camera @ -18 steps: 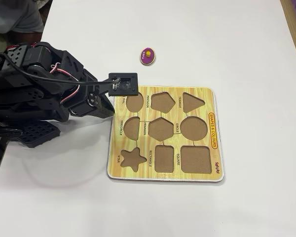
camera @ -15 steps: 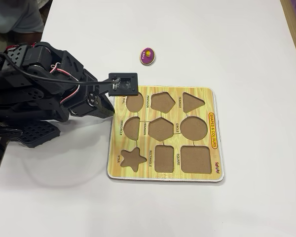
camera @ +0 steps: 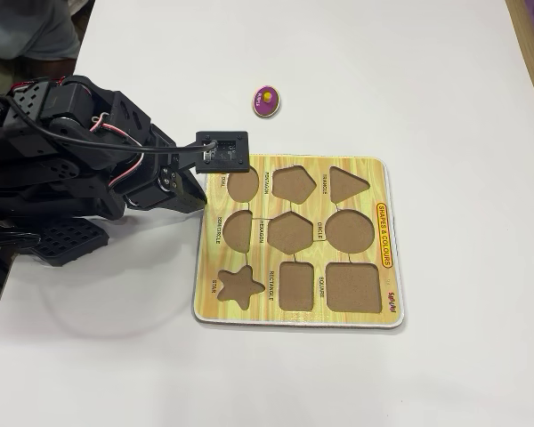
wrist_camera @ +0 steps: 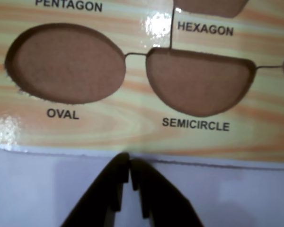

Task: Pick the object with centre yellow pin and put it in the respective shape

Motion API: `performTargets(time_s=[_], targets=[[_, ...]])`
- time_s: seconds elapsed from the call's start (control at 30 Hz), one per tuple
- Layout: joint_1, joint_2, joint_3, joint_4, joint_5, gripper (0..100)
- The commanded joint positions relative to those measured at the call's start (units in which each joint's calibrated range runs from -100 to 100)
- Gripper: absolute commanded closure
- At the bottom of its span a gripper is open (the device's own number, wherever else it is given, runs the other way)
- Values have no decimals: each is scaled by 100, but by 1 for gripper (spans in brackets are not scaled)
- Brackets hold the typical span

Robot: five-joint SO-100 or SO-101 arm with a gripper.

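Observation:
The purple oval piece with a yellow centre pin (camera: 266, 100) lies on the white table beyond the board's far edge; it is out of the wrist view. The wooden shape board (camera: 384, 294) lies flat with all its cut-outs empty. In the wrist view my gripper (wrist_camera: 129, 160) is shut and empty, its black tips touching just off the board's edge (wrist_camera: 132, 120), between the OVAL cut-out (wrist_camera: 66, 64) and the SEMICIRCLE cut-out (wrist_camera: 199, 80). In the fixed view the arm (camera: 116, 169) stands left of the board and its jaws show at the board's left edge.
In the fixed view the oval cut-out (camera: 242, 184) is at the board's top left and the semicircle cut-out (camera: 238, 229) is below it. Pentagon, triangle, hexagon, circle, star, rectangle and square cut-outs fill the rest. White table (camera: 427, 80) surrounds the board.

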State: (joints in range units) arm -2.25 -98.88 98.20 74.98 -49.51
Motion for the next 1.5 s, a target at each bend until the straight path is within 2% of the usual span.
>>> performTargets(time_s=[0.0, 0.97, 1.1, 1.47], targets=[[19, 56, 36, 108, 19, 99], [39, 273, 9, 22, -49, 99], [39, 1110, -144, -333, -55, 99], [39, 3855, -2500, -281, -55, 99]])
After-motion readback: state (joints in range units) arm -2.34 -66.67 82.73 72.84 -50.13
